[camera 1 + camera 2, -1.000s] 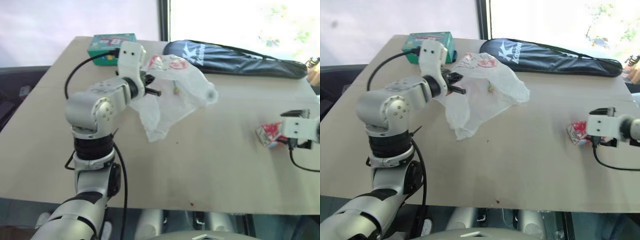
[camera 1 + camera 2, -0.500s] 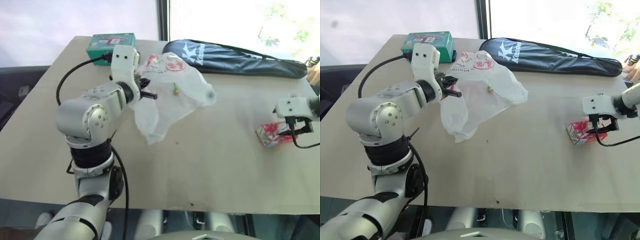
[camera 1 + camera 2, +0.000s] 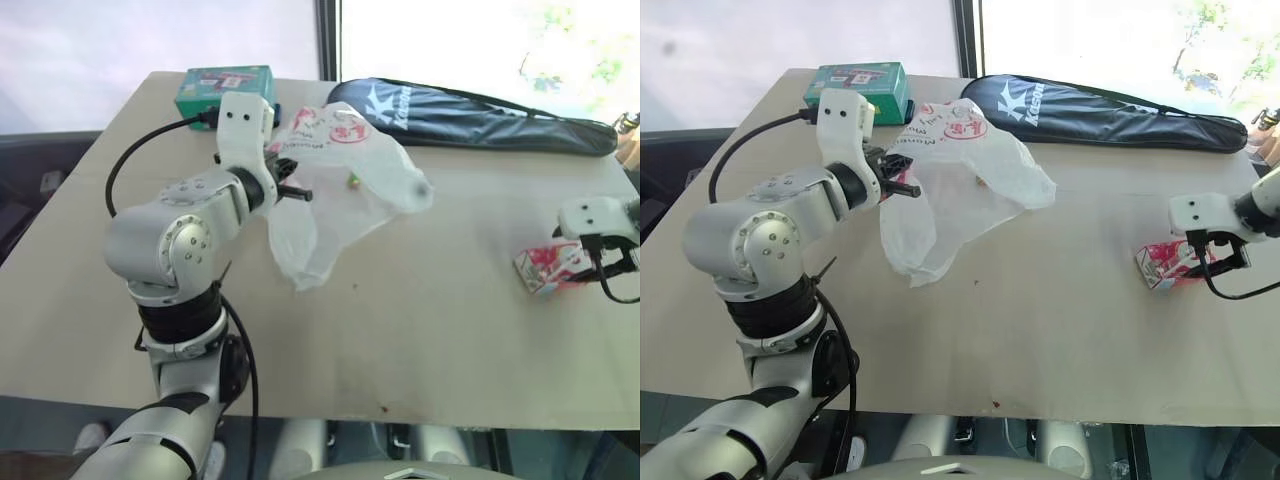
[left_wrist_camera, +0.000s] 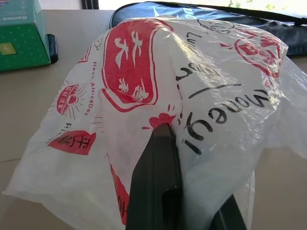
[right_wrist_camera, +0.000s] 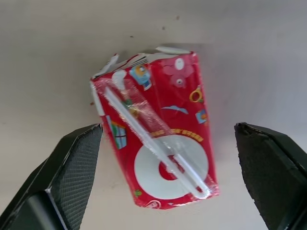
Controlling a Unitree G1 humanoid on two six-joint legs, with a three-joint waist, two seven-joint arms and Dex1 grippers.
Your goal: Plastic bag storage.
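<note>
The plastic bag (image 3: pixel 350 185), translucent white with red logos, is bunched up at the back middle of the table. My left gripper (image 3: pixel 291 190) is shut on its left edge and holds that part raised, while the rest drapes down to the table. In the left wrist view the bag (image 4: pixel 192 86) billows over the black fingers (image 4: pixel 160 182). My right gripper (image 3: pixel 602 252) stands open at the table's right side, pointing down over a small red-and-white carton (image 5: pixel 158 139). One finger stands on each side of the carton, apart from it.
A green box (image 3: pixel 222 90) sits at the back left corner, just behind the left hand. A long black racket cover (image 3: pixel 470 118) lies along the back edge. The beige table (image 3: pixel 420 340) stretches bare toward the front edge.
My right wrist has tipped to point more steeply down over the carton. The left gripper keeps its hold on the bag and has barely moved.
</note>
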